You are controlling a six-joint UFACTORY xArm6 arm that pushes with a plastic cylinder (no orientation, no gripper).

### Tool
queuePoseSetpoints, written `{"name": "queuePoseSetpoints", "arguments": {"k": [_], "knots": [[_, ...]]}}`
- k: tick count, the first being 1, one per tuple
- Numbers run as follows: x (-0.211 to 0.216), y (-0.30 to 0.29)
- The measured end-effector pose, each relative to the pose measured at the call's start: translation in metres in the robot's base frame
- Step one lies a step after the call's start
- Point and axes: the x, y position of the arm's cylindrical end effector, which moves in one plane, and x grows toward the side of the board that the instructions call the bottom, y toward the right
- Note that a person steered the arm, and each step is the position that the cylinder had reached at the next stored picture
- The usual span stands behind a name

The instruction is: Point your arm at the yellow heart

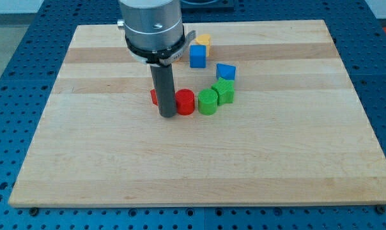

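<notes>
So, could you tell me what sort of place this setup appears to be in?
Probably a robotics lab bench: a wooden board lies on a blue perforated table, and my tip rests among small coloured blocks, beside the red cylinder.

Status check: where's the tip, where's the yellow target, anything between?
My tip low, beside red cylinder. Yellow block at view's top, mostly hidden behind blue cube, shape unclear. Arm housing overlaps the route.

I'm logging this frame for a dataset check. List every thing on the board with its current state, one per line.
my tip: down on the board, between two red blocks
red cylinder: upright, touching the tip's right side
red block: mostly hidden behind the rod
green cylinder: upright, beside the green block
green block: resting flat
blue cube: resting flat
blue block: resting flat
yellow block: partly hidden, not touched
</notes>
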Motion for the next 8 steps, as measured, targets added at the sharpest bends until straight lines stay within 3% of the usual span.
{"name": "queuePoseSetpoints", "arguments": {"k": [2, 4, 8], "knots": [[0.000, -0.012], [-0.008, -0.099], [-0.171, -0.120]]}}
